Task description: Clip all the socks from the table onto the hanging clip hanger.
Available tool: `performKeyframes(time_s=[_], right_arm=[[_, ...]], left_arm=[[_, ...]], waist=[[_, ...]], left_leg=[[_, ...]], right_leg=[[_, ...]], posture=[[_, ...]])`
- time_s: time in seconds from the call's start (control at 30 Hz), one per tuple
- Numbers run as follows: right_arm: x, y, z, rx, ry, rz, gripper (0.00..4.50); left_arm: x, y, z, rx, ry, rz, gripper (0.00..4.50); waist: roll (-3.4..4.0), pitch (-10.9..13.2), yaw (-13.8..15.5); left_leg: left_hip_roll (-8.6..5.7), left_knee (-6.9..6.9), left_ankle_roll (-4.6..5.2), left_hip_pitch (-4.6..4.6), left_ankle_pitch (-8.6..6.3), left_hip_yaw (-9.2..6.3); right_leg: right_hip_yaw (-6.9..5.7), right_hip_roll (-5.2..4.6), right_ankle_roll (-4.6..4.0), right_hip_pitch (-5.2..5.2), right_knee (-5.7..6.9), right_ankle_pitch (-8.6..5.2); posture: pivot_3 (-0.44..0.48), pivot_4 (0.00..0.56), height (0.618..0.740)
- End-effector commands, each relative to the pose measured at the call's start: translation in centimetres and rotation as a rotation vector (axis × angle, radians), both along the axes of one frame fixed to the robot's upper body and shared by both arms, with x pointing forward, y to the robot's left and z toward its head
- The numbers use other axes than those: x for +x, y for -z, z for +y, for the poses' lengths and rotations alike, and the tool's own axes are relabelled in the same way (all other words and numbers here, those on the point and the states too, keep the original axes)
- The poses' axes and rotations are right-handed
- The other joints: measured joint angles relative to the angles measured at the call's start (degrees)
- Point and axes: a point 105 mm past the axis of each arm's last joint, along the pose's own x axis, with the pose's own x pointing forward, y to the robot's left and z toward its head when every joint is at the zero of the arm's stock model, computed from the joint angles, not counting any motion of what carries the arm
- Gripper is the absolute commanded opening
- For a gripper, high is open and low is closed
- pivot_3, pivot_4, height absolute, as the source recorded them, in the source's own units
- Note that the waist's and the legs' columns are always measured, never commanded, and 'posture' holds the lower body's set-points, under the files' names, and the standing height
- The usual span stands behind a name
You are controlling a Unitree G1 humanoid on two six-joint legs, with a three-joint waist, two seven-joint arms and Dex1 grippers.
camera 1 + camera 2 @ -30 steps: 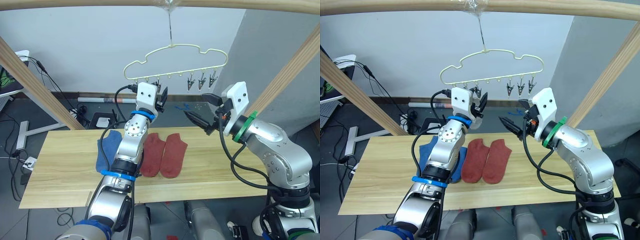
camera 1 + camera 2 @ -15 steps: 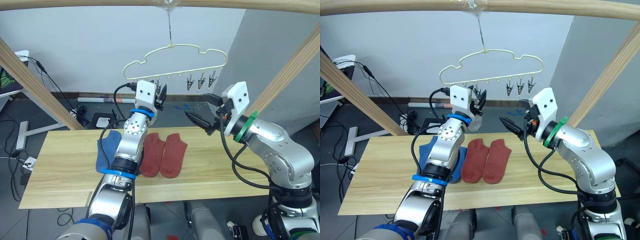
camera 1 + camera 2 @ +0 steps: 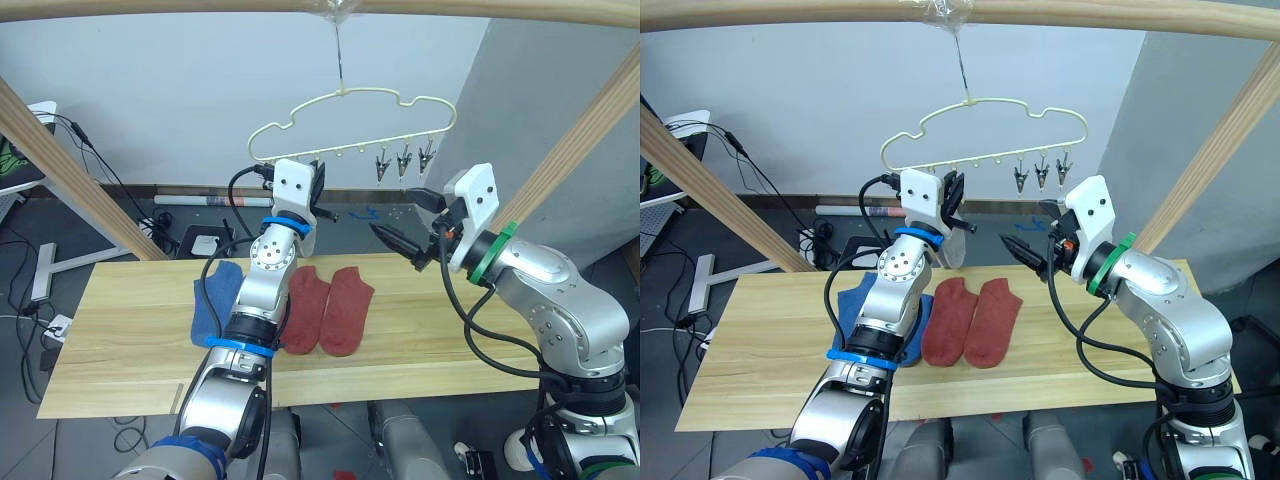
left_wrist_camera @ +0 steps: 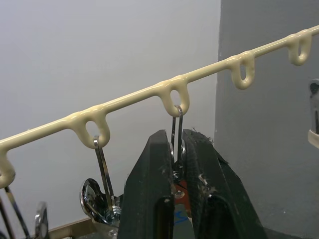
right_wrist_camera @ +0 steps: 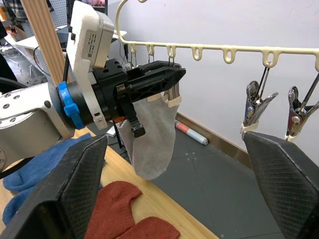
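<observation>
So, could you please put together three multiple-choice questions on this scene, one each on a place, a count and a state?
1. Where is the grey sock?
A) on the floor
B) hanging under the hanger at the left tool
C) in the right tool

2. How many red socks lie on the table?
A) one
B) four
C) two

3. How is the right tool?
A) open and empty
B) shut on a red sock
C) shut on the hanger

Answers:
1 B, it dangles from a clip that the left tool pinches.
2 C, a pair lies side by side.
3 A, its fingers stand apart with nothing between them.
</observation>
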Motion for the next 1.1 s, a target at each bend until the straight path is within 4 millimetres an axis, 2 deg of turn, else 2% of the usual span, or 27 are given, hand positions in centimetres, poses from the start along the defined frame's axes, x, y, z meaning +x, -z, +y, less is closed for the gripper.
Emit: performKeyframes(time_s=[0.03, 0.1, 0.27, 0.33, 0.43, 0.6, 0.83, 0.97, 1.07, 1.1], right_arm=[[-0.5, -0.6, 0.5, -0.014, -0.021, -0.044, 4.50], [-0.3, 0.6, 0.8, -0.043, -0.018, -0.015, 4.50], [0.7, 7.1, 1.2, -0.101, 0.015, 0.127, 4.50], [1.0, 10.0, 2.3, -0.132, -0.009, 0.192, 4.50], [1.4, 12.2, 3.3, -0.155, -0.024, 0.233, 4.50], [3.0, 17.0, 5.9, -0.247, -0.012, 0.284, 4.50], [4.9, 20.9, 6.7, -0.348, 0.042, 0.324, 4.50], [5.0, 22.4, 6.4, -0.379, 0.052, 0.351, 4.50], [4.2, 23.8, 5.5, -0.450, 0.023, 0.355, 3.95], [3.7, 24.4, 5.0, -0.473, 0.010, 0.364, 3.61]], left_arm=[[-0.3, -1.8, 0.1, -0.006, 0.002, -0.065, 0.07], [-0.3, -1.5, 0.2, 0.009, 0.004, -0.055, 0.07], [-0.5, -0.4, 1.4, 0.013, 0.026, 0.024, 0.07], [-0.9, 0.2, 1.9, 0.015, 0.052, 0.060, 0.07], [-1.3, 0.5, 2.4, 0.027, 0.063, 0.082, 0.07], [-2.0, 1.0, 3.3, 0.047, 0.045, 0.100, 0.07], [-2.2, 0.9, 2.9, 0.044, 0.040, 0.104, 0.07], [-2.3, 0.9, 2.9, 0.044, 0.037, 0.107, 0.07], [-2.3, 0.9, 3.1, 0.047, 0.034, 0.106, 0.07], [-2.3, 0.9, 3.2, 0.048, 0.031, 0.107, 0.07]], waist=[[0.00, 0.0, 0.0], [0.00, 0.0, -0.1], [0.00, 0.0, -0.2], [0.00, 0.0, -0.6], [0.01, 0.0, -0.9], [0.01, 0.0, -1.0], [0.01, 0.0, -0.6], [0.03, 0.0, -0.6], [0.03, 0.0, -0.6], [0.04, 0.0, -0.6]], left_leg=[[0.00, 0.00, 0.00, 0.00, 0.00, 0.00], [0.00, 0.00, 0.00, 0.00, 0.00, 0.00], [0.00, -0.01, 0.00, 0.03, 0.00, 0.00], [0.00, 0.00, 0.00, 0.04, 0.00, 0.02], [0.01, 0.00, 0.01, 0.15, 0.01, 0.04], [0.08, -0.03, 0.03, 0.54, 0.03, 0.04], [0.07, -0.02, 0.04, 0.50, 0.03, 0.05], [0.08, -0.09, 0.04, 0.54, 0.03, 0.04], [0.07, -0.07, 0.04, 0.56, 0.03, 0.04], [0.07, -0.06, 0.04, 0.59, 0.03, 0.03]], right_leg=[[0.00, 0.00, 0.00, 0.00, 0.00, 0.00], [0.00, 0.00, 0.00, 0.00, 0.00, 0.00], [0.01, 0.00, 0.00, 0.03, 0.00, 0.00], [0.02, 0.00, 0.00, 0.03, 0.02, 0.00], [0.05, 0.00, 0.00, 0.04, 0.13, 0.00], [0.05, 0.07, 0.00, 0.36, 0.15, 0.00], [0.07, 0.07, 0.02, 0.37, 0.10, 0.02], [0.06, 0.08, 0.00, 0.37, 0.10, 0.02], [0.06, 0.08, 0.01, 0.41, 0.11, 0.02], [0.06, 0.08, 0.01, 0.44, 0.11, 0.02]], posture=[[-0.100, 0.255, 0.740], [-0.100, 0.253, 0.740], [-0.095, 0.254, 0.740], [-0.095, 0.254, 0.740], [-0.089, 0.255, 0.740], [-0.042, 0.255, 0.740], [-0.022, 0.253, 0.740], [-0.014, 0.251, 0.740], [-0.008, 0.251, 0.740], [-0.008, 0.251, 0.740]])
